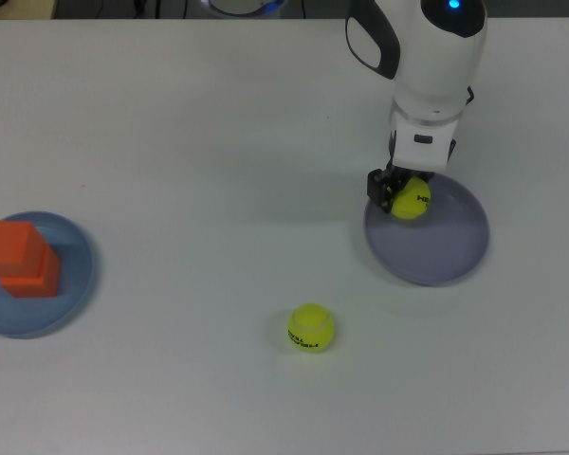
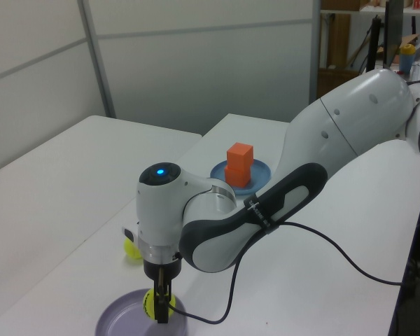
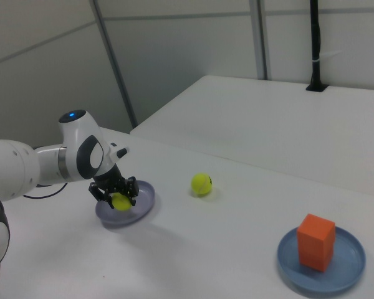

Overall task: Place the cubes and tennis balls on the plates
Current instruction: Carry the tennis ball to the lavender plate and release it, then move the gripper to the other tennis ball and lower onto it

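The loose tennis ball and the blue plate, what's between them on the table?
Nothing: in the top view, bare white table separates the loose tennis ball from the blue plate.

I see two orange cubes (image 1: 21, 258) stacked on the blue plate (image 1: 76, 284); one ball (image 1: 411, 200) held over the lavender plate (image 1: 436, 251), another ball (image 1: 311, 328) lying loose.
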You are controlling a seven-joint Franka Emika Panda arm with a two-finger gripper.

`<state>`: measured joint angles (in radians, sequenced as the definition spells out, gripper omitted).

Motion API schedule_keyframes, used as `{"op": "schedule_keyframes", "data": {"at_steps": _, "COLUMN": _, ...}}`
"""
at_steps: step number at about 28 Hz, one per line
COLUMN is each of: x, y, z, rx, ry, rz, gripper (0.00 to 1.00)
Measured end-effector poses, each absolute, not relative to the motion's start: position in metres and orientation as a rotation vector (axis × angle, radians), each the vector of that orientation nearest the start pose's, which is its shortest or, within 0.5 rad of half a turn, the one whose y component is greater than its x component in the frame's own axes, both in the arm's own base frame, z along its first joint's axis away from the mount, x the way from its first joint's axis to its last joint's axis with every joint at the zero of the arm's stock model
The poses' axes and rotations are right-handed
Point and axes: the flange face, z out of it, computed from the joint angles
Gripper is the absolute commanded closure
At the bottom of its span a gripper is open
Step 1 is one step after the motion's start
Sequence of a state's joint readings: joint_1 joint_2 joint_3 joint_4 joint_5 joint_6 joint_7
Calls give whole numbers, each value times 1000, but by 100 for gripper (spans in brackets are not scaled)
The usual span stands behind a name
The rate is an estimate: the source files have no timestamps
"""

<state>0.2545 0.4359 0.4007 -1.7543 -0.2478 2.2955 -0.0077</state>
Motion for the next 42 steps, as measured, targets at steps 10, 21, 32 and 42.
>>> {"op": "schedule_keyframes", "data": {"at_steps": 10, "x": 545, "y": 386, "z": 335, "rx": -2920, "ry": -1163, "rz": -213, "gripper": 0}}
{"op": "schedule_keyframes", "data": {"at_steps": 21, "x": 579, "y": 382, "z": 387, "rx": -2929, "ry": -1051, "rz": -385, "gripper": 0}}
{"op": "schedule_keyframes", "data": {"at_steps": 32, "x": 666, "y": 274, "z": 435, "rx": -2997, "ry": -626, "rz": -556, "gripper": 0}}
{"op": "schedule_keyframes", "data": {"at_steps": 42, "x": 703, "y": 237, "z": 389, "rx": -2984, "ry": -445, "rz": -641, "gripper": 0}}
